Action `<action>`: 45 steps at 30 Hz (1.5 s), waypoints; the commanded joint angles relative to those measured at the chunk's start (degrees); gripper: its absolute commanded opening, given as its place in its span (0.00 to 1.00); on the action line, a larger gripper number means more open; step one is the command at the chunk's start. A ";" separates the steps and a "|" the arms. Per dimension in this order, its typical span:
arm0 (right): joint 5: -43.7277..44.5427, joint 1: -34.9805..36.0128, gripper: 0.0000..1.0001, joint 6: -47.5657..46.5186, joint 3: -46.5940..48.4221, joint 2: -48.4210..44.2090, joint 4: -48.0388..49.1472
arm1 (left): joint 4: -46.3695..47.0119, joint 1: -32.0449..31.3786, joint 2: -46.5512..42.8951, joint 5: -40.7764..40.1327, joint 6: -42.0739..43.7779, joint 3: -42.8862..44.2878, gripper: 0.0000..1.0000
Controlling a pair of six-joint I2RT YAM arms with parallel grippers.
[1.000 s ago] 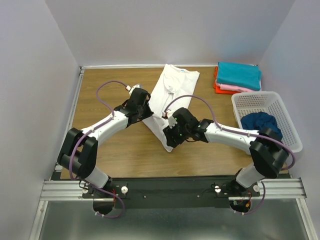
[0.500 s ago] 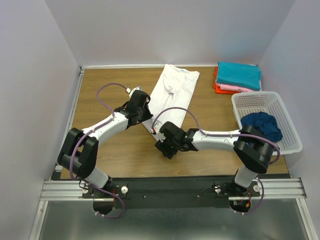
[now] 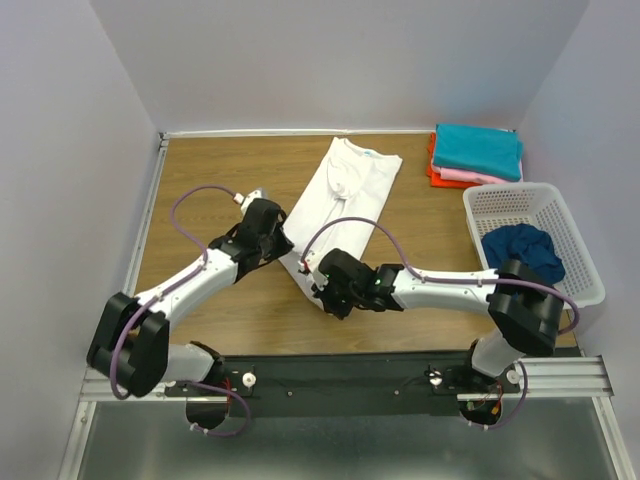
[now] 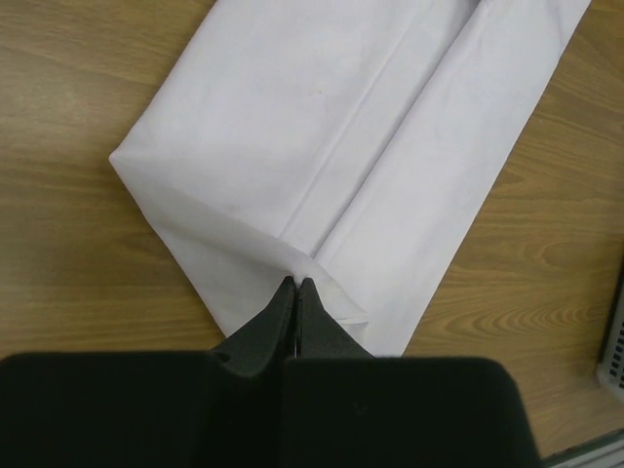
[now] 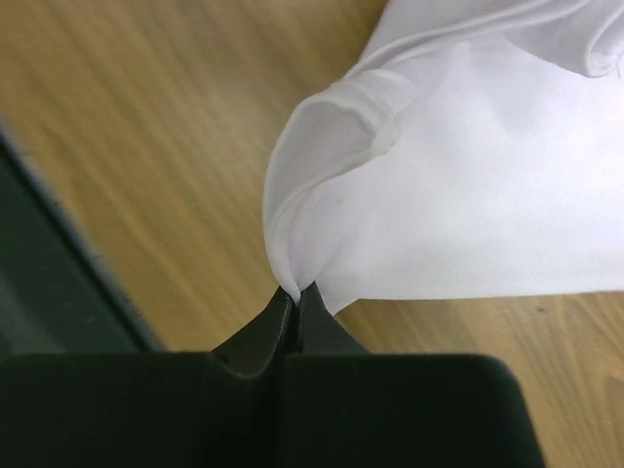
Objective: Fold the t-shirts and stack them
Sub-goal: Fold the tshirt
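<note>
- White short-sleeved cloth t-shirt (image 3: 347, 190), folded lengthwise into a long strip, lies slantwise on the brown wooden table (image 3: 215, 165) to the left of the white plastic lattice basket (image 3: 505, 198). Its collar end, with a small blue label, points to the far side.
- Left pincer (image 4: 294, 285), farther left of the basket than the shirt, has its black fingers pressed together on the near hem, pinching the cloth at a fold edge.
- Right pincer (image 5: 295, 291), between the left one and the basket, is pinching a bunched corner of the same white shirt. The cloth there rises in a rounded loop above the table.
- Inside the basket sits a crumpled dark blue t-shirt (image 3: 522, 248).
- Just beyond the basket's far rim stands a stack of folded shirts: the teal t-shirt (image 3: 480, 148) on top, the pink t-shirt (image 3: 470, 177) under it, and the orange t-shirt (image 3: 437, 178) at the bottom.
</note>
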 commanded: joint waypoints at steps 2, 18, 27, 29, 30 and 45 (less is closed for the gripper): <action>-11.02 0.96 0.02 4.38 -1.51 -4.70 0.78 | -3.66 0.21 -9.43 -4.98 -4.65 -5.49 0.00; 3.73 -4.39 0.01 12.47 0.24 -11.74 -5.90 | -3.23 0.30 -12.46 -9.99 -2.99 -0.07 0.00; 3.30 -16.53 0.01 9.06 4.38 -10.16 -6.96 | 0.29 1.35 2.23 -8.33 0.88 12.50 0.00; 3.21 -18.80 0.01 8.17 5.69 -8.59 -7.31 | 0.12 2.14 5.57 -8.06 1.67 15.49 0.00; 3.03 -19.69 0.01 7.99 6.13 -8.05 -7.31 | 0.11 2.49 6.54 -7.89 1.94 16.38 0.00; -1.27 -30.42 0.09 -3.78 20.28 9.17 -7.31 | 1.78 7.59 26.23 -1.29 9.49 31.06 0.00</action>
